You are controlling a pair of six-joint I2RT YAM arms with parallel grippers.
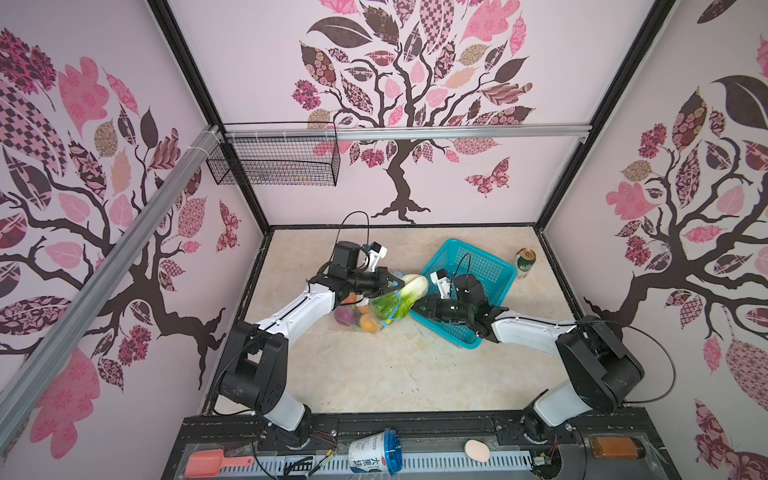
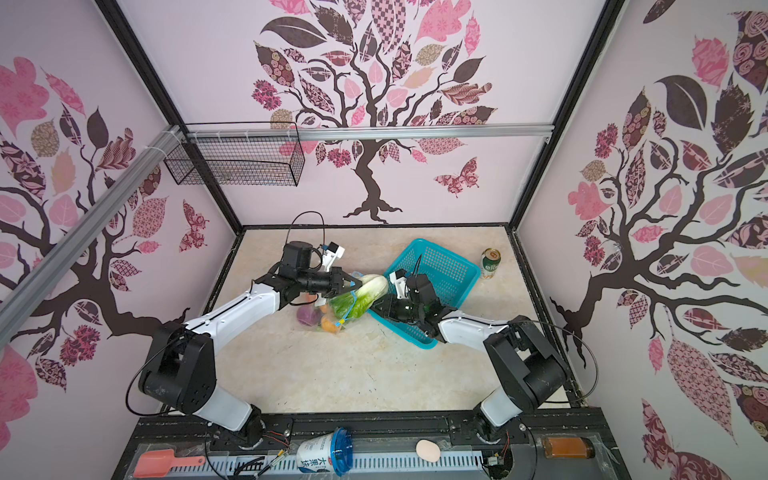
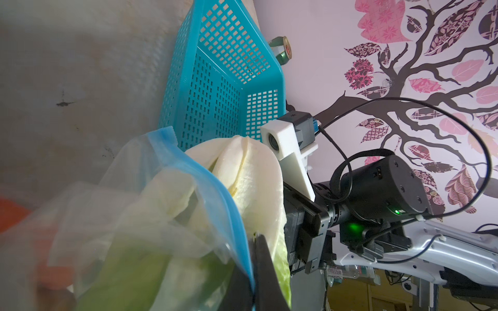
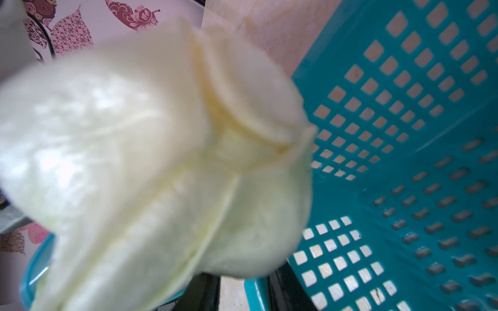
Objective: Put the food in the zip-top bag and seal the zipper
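On the front rail, along the bottom edge of both top views, an orange scoop (image 1: 208, 463), a toppled yogurt cup (image 1: 374, 451), a pale egg shape (image 1: 477, 450) and an amber bottle (image 1: 615, 448) are seen. At table centre the zip-top bag (image 1: 365, 316) is laid, with a purple onion (image 1: 345, 314) and an orange pumpkin (image 1: 368, 322) inside. The cabbage (image 1: 413, 284) is lodged in the bag mouth, green end inside and white end sticking out toward the teal basket (image 1: 490, 270). The zipper (image 3: 204, 183) is unsealed and pinched by the left gripper (image 1: 401, 284), its jaws together on the blue strip. The right gripper (image 1: 417, 309) is placed just beside the cabbage, over the basket's near-left corner; its jaws are part open. A green can (image 1: 525, 263) is stood upright right of the basket. A wire basket (image 1: 274, 162) is hung on the back wall, upper left.
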